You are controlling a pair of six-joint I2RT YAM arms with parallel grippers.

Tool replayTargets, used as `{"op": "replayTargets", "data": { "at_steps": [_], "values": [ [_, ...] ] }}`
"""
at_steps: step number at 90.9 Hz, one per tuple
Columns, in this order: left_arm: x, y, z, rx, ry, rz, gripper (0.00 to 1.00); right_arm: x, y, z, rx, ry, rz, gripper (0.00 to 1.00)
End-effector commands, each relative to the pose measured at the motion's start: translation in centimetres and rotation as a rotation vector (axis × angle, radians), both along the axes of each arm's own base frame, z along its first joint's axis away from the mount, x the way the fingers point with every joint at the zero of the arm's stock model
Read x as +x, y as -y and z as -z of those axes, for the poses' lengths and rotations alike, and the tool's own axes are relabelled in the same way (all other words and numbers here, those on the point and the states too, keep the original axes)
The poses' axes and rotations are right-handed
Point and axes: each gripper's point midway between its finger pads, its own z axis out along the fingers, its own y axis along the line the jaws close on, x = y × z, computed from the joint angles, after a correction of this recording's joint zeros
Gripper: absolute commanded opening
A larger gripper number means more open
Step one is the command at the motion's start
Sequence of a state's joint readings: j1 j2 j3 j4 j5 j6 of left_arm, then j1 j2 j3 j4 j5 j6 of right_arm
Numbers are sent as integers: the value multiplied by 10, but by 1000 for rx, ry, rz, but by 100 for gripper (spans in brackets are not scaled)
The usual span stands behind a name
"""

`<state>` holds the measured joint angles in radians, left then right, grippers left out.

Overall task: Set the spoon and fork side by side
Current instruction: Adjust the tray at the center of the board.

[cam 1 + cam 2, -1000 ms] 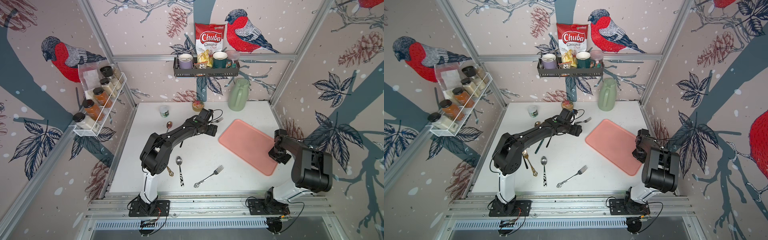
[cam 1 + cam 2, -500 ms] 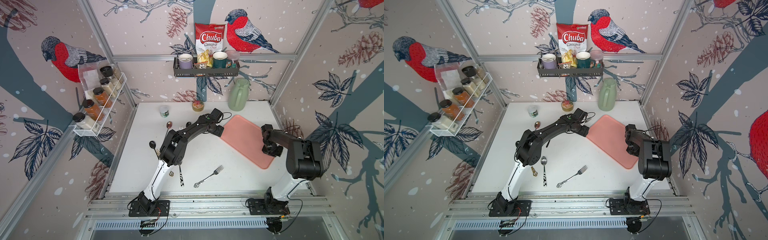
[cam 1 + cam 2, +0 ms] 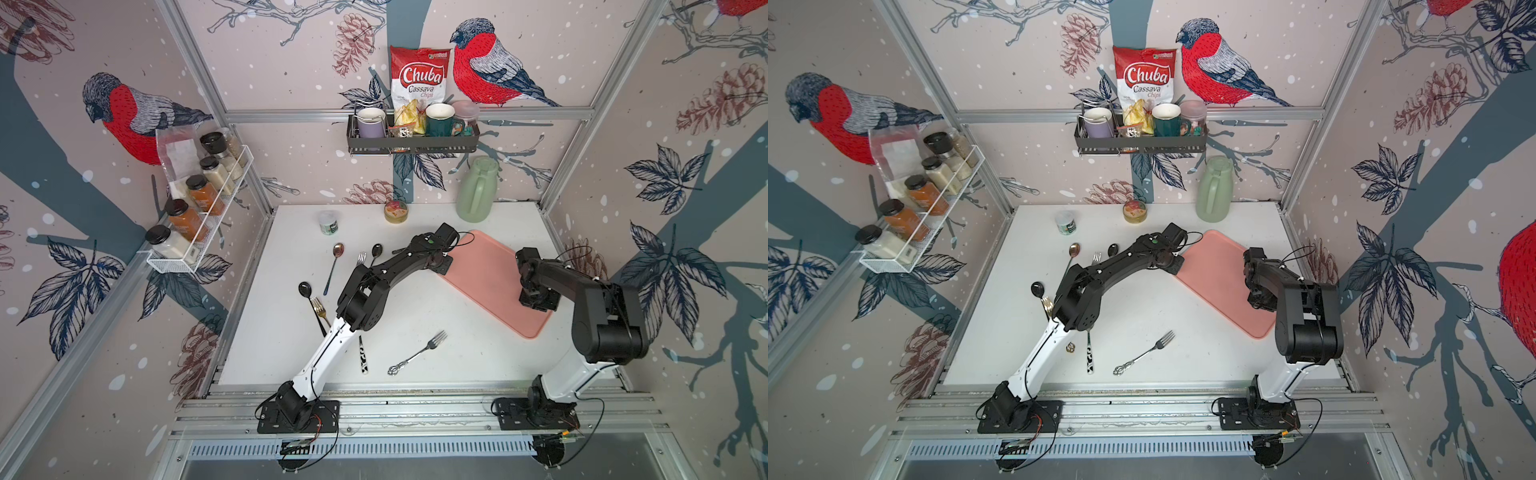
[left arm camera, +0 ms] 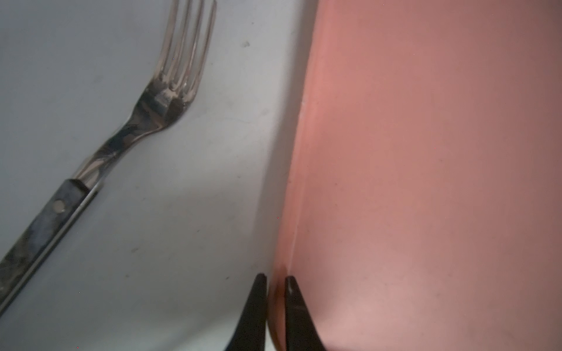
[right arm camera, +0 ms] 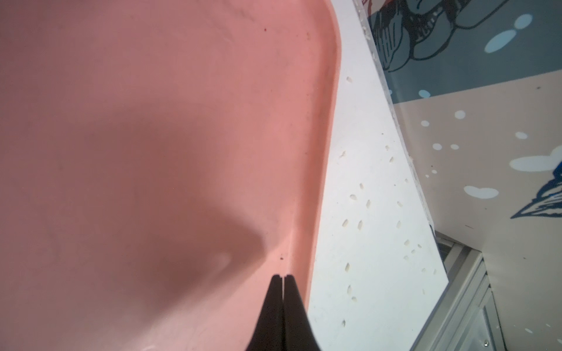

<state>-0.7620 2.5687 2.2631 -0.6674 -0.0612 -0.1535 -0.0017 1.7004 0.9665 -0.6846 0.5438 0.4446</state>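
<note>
Our left fingers [image 4: 254, 322] have swung over to pinch the tray [image 4: 425, 152] by its rim, right fingers [image 5: 272, 319] pressed together; a tug could lose that thin rim or knock the fork [image 4: 170, 91].

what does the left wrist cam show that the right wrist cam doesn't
Only the left wrist view: a dark-handled fork lying on the white table beside the pink tray, and the left gripper, its jaws closing on the tray's rim.
Only the right wrist view: the right gripper, shut with nothing between its tips, a rounded corner of the tray, pale specks on the table, and the patterned wall.
Both: the pink tray and the white table beside it.
</note>
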Motion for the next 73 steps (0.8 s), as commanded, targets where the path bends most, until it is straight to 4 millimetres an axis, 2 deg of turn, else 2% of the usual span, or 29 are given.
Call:
{"op": "replayTargets", "data": {
  "at_steps": [1,6,9,20,23,35,47,54,56,62,73],
  "values": [
    [-15,-14,11,66,-36,-18,9,-1,-3,-5,34,28,28,3],
    [-22,-22,11,93,-30,-40,8,0,-6,-7,83,54,47,14],
    [-24,-22,4,82,-14,-54,7,0,-7,-9,115,74,59,22],
    [-48,-28,2,75,-15,-82,4,-3,-8,-19,190,140,104,59],
    [-55,-32,4,84,-15,-101,3,-5,-6,-22,205,155,124,65],
    [-79,-47,11,64,-32,-203,3,-14,-6,-26,295,209,185,73],
    [-97,-63,10,17,-35,-300,2,-18,-12,-20,375,232,207,75],
    [-102,-76,3,-1,-17,-379,0,-18,-15,-13,400,228,212,77],
    [-108,-85,9,7,-28,-403,0,-18,-16,-11,407,224,212,77],
    [-112,-101,4,-8,-16,-496,0,-18,-20,-5,423,213,212,78],
    [-127,-120,8,-51,-25,-585,0,-14,-30,0,458,214,196,81]
  ]
}}
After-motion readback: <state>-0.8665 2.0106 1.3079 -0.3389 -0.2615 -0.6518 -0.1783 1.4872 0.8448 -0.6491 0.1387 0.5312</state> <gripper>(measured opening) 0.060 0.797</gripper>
